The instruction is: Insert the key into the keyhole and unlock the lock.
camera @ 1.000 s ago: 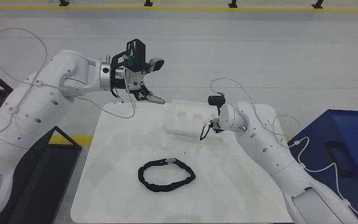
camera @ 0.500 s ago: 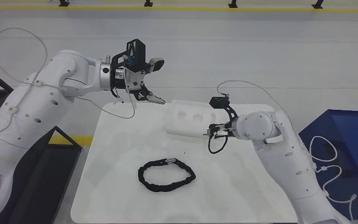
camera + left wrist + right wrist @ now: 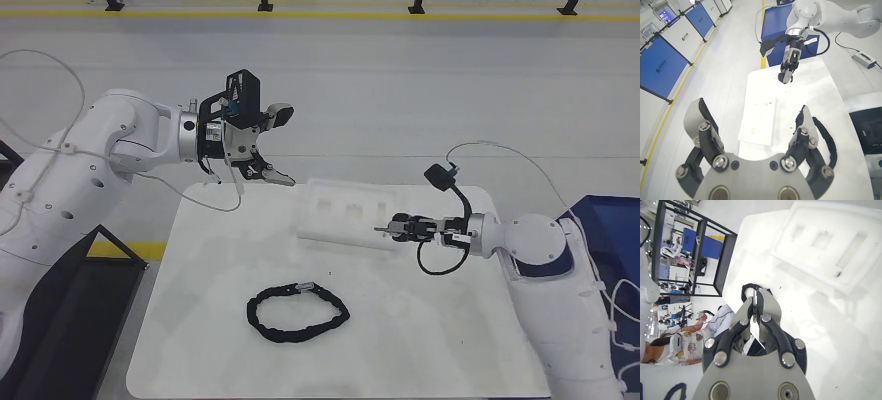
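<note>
The right gripper (image 3: 392,228) is pinched tight on a small flat silver metal key (image 3: 754,308), the blade standing edge-on between the two pads in the right wrist view. It hangs over the white rounded table (image 3: 200,300), just beside the right end of a white foam tray with three rectangular recesses (image 3: 335,212). One second ago the gripper sat against the tray's right edge, with the arm folded close behind it. Now the forearm stretches out level toward the table's right side, the wrist has turned, and the gripper has drawn a little way off the foam, its tip pointing back toward the tray.

The black fabric-sleeved ring lock (image 3: 298,313) lies flat on the table nearer the robot, well apart from the key. It has not shifted across the three top views, and its short metal body sits at the top of the loop.

The left gripper (image 3: 282,147) stays where it was, raised over the far left corner of the table with its fingers spread wide and holding nothing. Its wrist view looks down past the open pads at the tray, with the lock beside one finger and the right gripper farther off.
</note>
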### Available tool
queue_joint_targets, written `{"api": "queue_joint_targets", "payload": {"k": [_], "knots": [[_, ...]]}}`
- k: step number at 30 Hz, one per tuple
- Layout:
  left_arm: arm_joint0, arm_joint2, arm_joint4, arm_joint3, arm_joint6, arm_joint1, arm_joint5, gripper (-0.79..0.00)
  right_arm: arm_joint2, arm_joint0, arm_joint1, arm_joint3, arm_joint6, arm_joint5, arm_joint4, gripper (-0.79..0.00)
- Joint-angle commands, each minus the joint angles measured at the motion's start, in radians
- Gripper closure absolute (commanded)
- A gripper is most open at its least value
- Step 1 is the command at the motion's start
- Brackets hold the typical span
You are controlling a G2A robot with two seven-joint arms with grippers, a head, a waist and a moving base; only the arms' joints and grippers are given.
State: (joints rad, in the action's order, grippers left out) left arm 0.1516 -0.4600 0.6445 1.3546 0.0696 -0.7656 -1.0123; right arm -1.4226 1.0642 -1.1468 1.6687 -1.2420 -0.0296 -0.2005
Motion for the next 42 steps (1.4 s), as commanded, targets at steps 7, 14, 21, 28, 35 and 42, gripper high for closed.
{"api": "queue_joint_targets", "payload": {"k": [7,14,21,28,35,42], "knots": [[0.000,0.000,0.000,0.000,0.000,0.000,0.000,-0.785,-0.069,0.059,0.009,0.022,0.092,0.010,0.063,0.000],[0.000,0.000,0.000,0.000,0.000,0.000,0.000,-0.785,-0.069,0.059,0.009,0.022,0.092,0.010,0.063,0.000],[0.074,0.002,-0.028,-0.019,0.028,0.006,0.000,-0.785,-0.069,0.059,0.009,0.022,0.092,0.010,0.063,0.000],[0.171,-0.006,0.041,-0.040,0.033,0.028,0.000,-0.785,-0.069,0.059,0.009,0.022,0.092,0.010,0.063,0.000],[0.259,0.031,0.195,-0.019,-0.046,0.027,0.000,-0.785,-0.069,0.059,0.009,0.022,0.092,0.010,0.063,0.000],[0.276,0.126,0.249,-0.047,-0.086,0.004,0.000,-0.785,-0.069,0.059,0.009,0.022,0.092,0.010,0.063,0.000]]}}
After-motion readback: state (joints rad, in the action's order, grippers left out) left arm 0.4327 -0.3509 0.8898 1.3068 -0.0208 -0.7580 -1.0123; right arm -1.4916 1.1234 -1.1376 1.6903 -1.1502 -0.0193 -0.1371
